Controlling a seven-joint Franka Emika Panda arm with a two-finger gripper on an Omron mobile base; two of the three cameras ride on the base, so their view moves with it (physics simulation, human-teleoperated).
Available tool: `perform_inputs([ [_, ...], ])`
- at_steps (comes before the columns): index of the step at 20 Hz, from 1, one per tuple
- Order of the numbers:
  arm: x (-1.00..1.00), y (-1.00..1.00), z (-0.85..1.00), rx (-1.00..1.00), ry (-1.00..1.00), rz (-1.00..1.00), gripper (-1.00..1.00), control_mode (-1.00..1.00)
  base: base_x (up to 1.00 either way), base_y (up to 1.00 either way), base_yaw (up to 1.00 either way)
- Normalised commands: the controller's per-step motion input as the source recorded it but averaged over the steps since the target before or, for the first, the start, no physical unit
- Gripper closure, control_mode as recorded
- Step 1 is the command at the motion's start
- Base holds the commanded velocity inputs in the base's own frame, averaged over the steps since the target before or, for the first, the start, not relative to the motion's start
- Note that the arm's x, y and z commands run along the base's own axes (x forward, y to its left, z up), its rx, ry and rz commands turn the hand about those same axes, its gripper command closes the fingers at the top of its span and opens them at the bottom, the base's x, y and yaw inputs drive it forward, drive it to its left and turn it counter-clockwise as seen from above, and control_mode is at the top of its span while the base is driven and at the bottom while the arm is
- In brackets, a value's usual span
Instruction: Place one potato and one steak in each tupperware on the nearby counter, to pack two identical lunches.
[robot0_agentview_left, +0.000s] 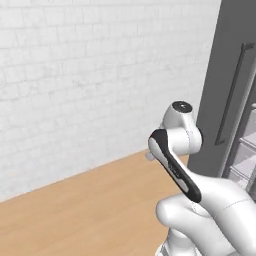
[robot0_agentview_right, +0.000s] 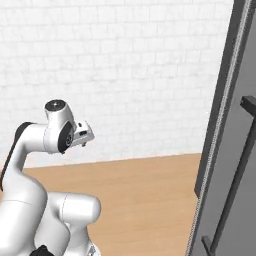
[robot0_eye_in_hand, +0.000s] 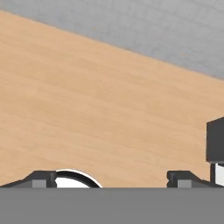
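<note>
My gripper (robot0_eye_in_hand: 113, 180) is open, its two dark fingertips (robot0_eye_in_hand: 41, 178) set far apart with nothing between them. It hangs over bare light-brown wooden boards. In the right base view the hand (robot0_agentview_right: 82, 135) sits at the end of the folded white arm, pointing down toward the wooden floor. The potato, the steak, the tupperware and the counter are out of view.
A tall dark grey door (robot0_agentview_right: 235, 150) with a long bar handle stands open on the right, with pale shelves (robot0_agentview_left: 246, 150) behind it. A white brick wall (robot0_agentview_left: 75, 75) faces me above the wooden floor (robot0_agentview_left: 75, 215). A dark block (robot0_eye_in_hand: 215, 141) shows at the hand view's right edge.
</note>
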Motion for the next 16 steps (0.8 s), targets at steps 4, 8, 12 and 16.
perform_inputs([
  [4, 0.00, 0.00, 0.00, 0.00, 0.00, 0.00, -1.00, 1.00, 1.00, 0.84, -0.64],
  [8, 0.00, 0.00, 0.00, 0.00, 0.00, 0.00, -1.00, 1.00, 0.97, 0.38, -0.67],
  [12, 0.00, 0.00, 0.00, 0.00, 0.00, 0.00, -1.00, 1.00, 0.77, 0.68, -0.76],
  [16, 0.00, 0.00, 0.00, 0.00, 0.00, 0.00, -1.00, 1.00, 0.32, 0.31, -0.92],
])
